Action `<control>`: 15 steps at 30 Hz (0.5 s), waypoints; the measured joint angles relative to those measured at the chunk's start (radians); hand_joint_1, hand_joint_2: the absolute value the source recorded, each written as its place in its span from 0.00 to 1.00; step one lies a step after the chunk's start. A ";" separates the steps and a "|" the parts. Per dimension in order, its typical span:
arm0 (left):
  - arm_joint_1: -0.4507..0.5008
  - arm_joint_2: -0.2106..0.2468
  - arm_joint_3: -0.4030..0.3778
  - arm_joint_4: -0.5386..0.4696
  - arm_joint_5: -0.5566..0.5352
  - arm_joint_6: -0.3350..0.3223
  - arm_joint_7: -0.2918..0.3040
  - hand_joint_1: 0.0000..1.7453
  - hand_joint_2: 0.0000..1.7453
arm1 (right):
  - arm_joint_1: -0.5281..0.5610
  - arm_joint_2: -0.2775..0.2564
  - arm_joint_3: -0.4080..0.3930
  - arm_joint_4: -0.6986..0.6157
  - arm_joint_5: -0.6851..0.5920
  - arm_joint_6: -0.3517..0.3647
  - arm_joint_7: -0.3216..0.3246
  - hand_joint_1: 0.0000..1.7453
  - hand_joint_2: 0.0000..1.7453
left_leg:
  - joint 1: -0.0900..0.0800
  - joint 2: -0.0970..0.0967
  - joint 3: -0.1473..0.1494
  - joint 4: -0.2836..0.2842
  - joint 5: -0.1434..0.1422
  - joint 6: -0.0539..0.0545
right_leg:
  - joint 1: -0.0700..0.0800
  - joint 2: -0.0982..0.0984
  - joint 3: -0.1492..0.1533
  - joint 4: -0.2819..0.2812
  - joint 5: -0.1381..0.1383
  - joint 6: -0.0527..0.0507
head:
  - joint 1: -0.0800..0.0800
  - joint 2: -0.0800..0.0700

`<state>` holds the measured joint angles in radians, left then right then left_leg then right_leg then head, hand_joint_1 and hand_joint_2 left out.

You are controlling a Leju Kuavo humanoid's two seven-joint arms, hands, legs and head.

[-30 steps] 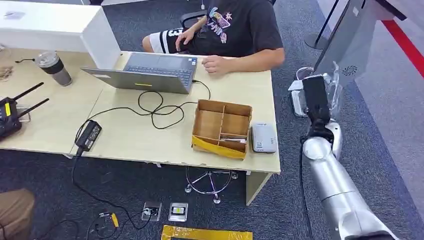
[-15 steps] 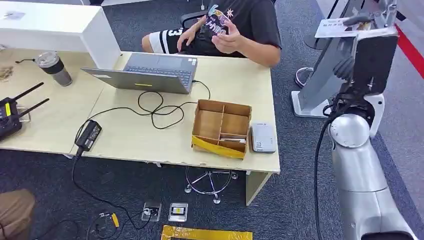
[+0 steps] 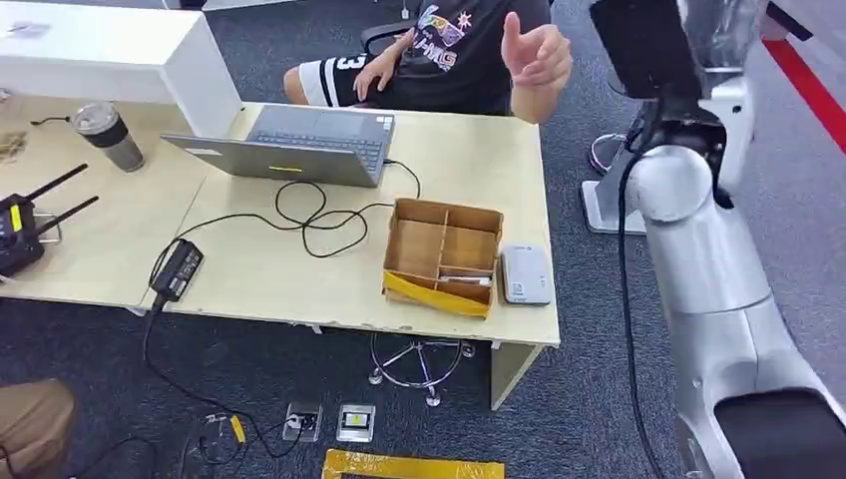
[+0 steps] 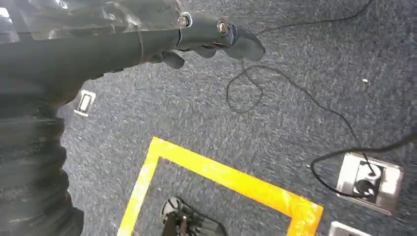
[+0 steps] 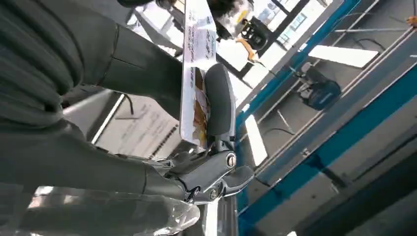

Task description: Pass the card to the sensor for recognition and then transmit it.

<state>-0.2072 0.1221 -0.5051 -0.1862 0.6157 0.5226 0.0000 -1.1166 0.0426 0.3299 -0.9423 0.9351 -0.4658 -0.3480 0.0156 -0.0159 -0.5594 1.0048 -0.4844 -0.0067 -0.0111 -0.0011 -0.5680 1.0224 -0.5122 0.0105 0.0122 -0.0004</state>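
Observation:
In the right wrist view my right hand (image 5: 147, 103) pinches a white printed card (image 5: 195, 78) between the thumb and the fingers, and the card shows nearly edge on. In the head view my right arm (image 3: 688, 210) is raised high beside the table's right end, its black wrist part (image 3: 648, 40) at the top edge. A seated person's raised hand (image 3: 539, 52) is close to the left of that wrist. The white card sensor (image 3: 526, 274) lies flat on the table next to a cardboard divider box (image 3: 444, 254). My left hand (image 4: 206, 42) hangs over the carpet, holding nothing.
A laptop (image 3: 299, 140), looped black cables (image 3: 309, 215), a power brick (image 3: 178, 269), a tumbler (image 3: 108, 135) and a black radio unit (image 3: 15, 230) lie on the wooden table (image 3: 299, 289). A grey stand base (image 3: 604, 205) is behind my right arm. Yellow tape (image 4: 221, 172) marks the floor.
My right arm has risen higher and swung left toward the person, carrying the card out of the head view. The person's hand has lifted from the table up toward my wrist.

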 joint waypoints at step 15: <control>0.021 0.014 0.001 0.001 0.062 -0.001 -0.009 0.00 1.00 | -0.158 0.021 0.144 0.441 0.252 0.248 0.322 1.00 1.00 | -0.001 -0.002 0.000 0.000 0.000 0.001 | 0.000 -0.001 0.000 -0.002 0.000 0.000 | 0.000 0.000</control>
<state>-0.1863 0.1358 -0.5043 -0.1850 0.6779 0.5219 -0.0092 -1.2746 0.0634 0.4741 -0.5010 1.1871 -0.2179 -0.0264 0.0149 -0.0177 -0.5594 1.0052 -0.4842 -0.0058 -0.0116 -0.0026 -0.5678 1.0202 -0.5123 0.0103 0.0122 0.0000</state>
